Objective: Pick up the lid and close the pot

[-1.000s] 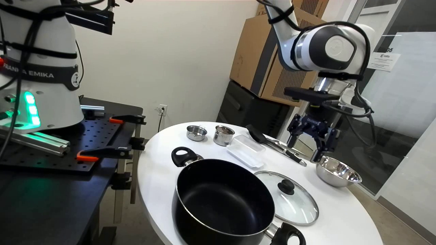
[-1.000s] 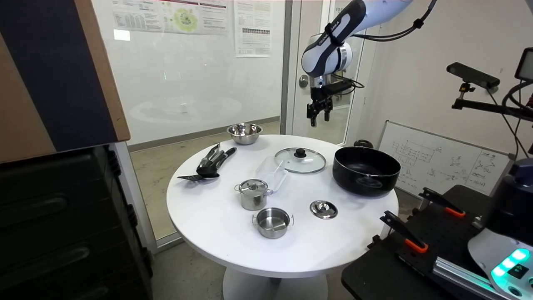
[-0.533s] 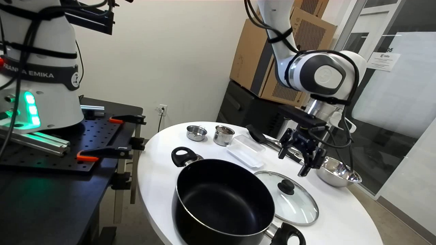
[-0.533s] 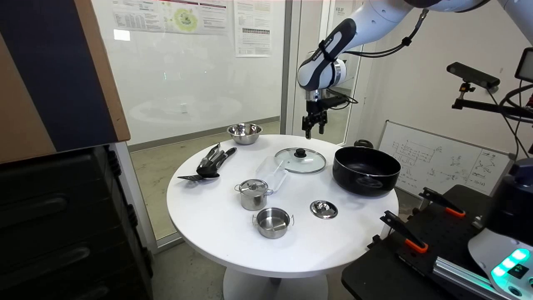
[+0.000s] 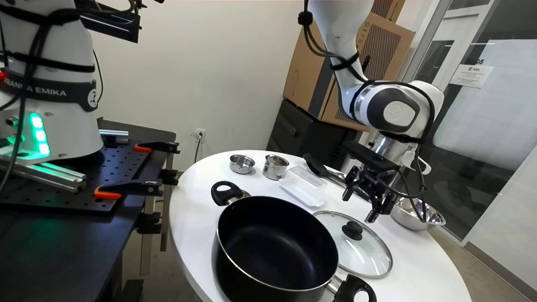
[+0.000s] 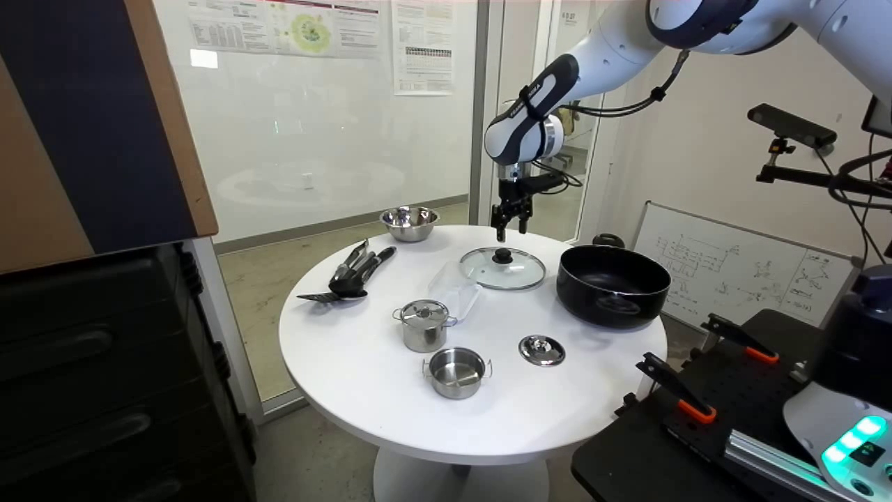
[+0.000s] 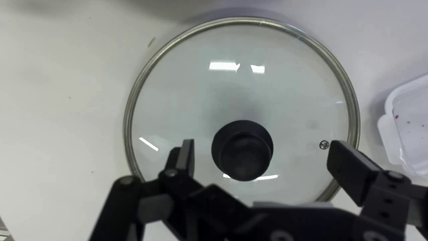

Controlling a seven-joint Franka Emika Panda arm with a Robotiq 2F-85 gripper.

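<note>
The lid, a clear glass disc with a metal rim and black knob, lies flat on the table in both exterior views (image 5: 367, 258) (image 6: 519, 273) and fills much of the wrist view (image 7: 240, 97). The large black pot stands beside it, uncovered, in both exterior views (image 5: 275, 247) (image 6: 612, 303); it is out of the wrist view. My gripper (image 5: 358, 205) is open and empty above the lid, fingers down; it also shows in the exterior view (image 6: 511, 231). In the wrist view, the knob lies between the open fingers (image 7: 262, 157), nearer the left one. Nothing touches the lid.
A clear plastic container (image 7: 413, 124) lies beside the lid. A steel bowl (image 6: 410, 226) and utensils (image 6: 359, 272) are towards the edge. Small steel pots (image 6: 425, 331) (image 6: 456, 376) and a small steel lid (image 6: 541, 351) stand on the round white table (image 6: 376, 397).
My gripper has come down towards the lid and shifted over it, and stays open. The lid, pot and other objects have not moved.
</note>
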